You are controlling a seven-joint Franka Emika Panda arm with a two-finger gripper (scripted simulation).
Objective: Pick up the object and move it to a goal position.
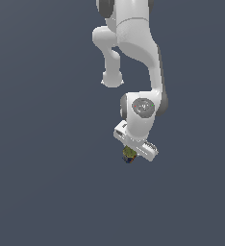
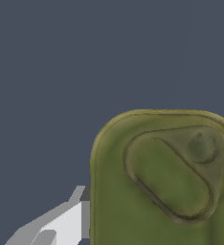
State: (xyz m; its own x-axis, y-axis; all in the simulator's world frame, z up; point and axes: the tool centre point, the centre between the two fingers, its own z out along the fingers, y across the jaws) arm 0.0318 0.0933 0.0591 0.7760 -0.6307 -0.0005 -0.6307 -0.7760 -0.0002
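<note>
The object is a small tin with an olive-green top and a pull-tab lid; it fills much of the wrist view. In the exterior view the tin shows as a small green and dark blue shape just under the white hand. My gripper is straight over it, with the tin between the fingers. One white finger with its dark pad lies against the tin's side. The other finger is out of view. The jaws look shut on the tin. I cannot tell whether the tin rests on the floor or is lifted.
A plain dark grey-blue floor lies all around. The white arm reaches down from the top of the exterior view. No goal marker shows.
</note>
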